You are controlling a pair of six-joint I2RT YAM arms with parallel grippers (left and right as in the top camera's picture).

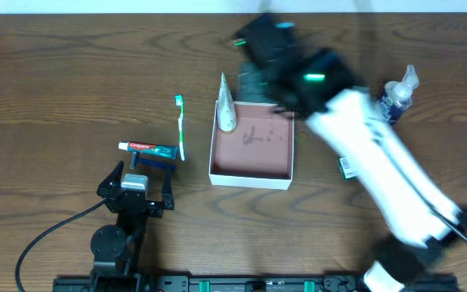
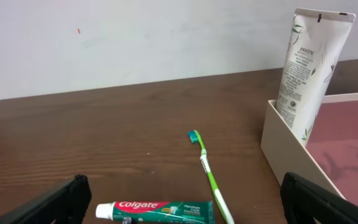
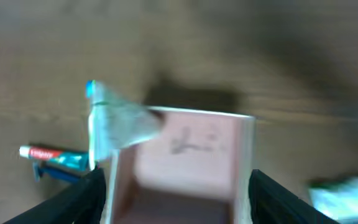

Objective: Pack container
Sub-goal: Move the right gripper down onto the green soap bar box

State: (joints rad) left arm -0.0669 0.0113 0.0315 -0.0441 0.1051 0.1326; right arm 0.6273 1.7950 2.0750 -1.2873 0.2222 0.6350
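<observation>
The container (image 1: 250, 173) is a square white-walled box with a reddish-brown floor and a dark scribble, at the table's middle. It also shows in the left wrist view (image 2: 289, 144) and the right wrist view (image 3: 185, 163). A white tube (image 1: 227, 108) stands in its far left corner (image 2: 308, 68). A green toothbrush (image 1: 181, 128) and a Colgate toothpaste (image 1: 146, 148) lie left of the box. My left gripper (image 1: 139, 175) is open and empty, just in front of the toothpaste (image 2: 157, 211). My right gripper (image 3: 179, 199) is open and empty above the box, blurred by motion.
A dark blue item (image 1: 154, 162) lies under the toothpaste. A spray bottle (image 1: 399, 93) stands at the far right. A small green item (image 1: 347, 168) lies right of the box. The right arm (image 1: 379, 170) crosses the right half of the table.
</observation>
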